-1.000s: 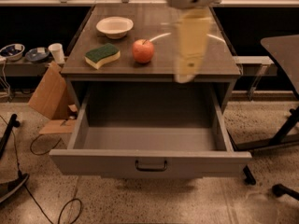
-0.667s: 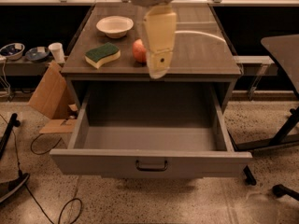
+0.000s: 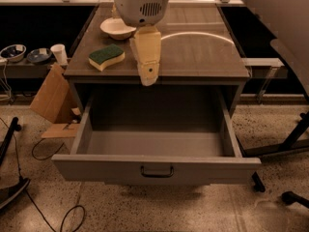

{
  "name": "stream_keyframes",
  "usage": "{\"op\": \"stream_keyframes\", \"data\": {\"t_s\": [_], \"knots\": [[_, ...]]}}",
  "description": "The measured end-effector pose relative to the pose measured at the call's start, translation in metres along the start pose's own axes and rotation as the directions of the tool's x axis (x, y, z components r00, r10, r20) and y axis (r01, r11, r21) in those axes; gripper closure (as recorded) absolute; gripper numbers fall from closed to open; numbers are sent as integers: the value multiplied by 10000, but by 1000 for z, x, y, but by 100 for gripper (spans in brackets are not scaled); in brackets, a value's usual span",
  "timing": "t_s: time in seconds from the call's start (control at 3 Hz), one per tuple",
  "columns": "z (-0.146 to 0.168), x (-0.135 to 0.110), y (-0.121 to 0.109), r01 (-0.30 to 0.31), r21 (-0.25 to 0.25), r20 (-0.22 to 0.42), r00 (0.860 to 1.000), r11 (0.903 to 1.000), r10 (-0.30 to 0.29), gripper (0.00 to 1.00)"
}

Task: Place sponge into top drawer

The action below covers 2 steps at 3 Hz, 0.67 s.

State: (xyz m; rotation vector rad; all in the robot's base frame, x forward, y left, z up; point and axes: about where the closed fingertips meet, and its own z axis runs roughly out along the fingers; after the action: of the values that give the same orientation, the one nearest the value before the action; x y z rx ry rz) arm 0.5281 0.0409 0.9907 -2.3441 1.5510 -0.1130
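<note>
While your gripper [image 3: 148, 75] hangs over the front edge of the cabinet top [image 3: 203, 52], open or closed you cannot tell, the sponge [image 3: 106, 56] lies there just beside it, above the pulled-out top drawer [image 3: 96, 168].

On the brown surface [image 3: 203, 52], a sponge [image 3: 106, 57] is seen at the near left, green side up. A cream bowl [image 3: 117, 28] is set farther back on the left. The pincer [image 3: 148, 79] is held over the near edge, just right of the sponge.
</note>
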Motion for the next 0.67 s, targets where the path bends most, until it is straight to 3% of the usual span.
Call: {"op": "stream_keyframes", "data": {"t_s": [0.33, 0.67], "knots": [[0, 0, 0, 0, 1, 1, 10000, 10000, 0, 0], [9, 6, -3, -546, 51, -238, 9982, 9985, 547, 0]]}}
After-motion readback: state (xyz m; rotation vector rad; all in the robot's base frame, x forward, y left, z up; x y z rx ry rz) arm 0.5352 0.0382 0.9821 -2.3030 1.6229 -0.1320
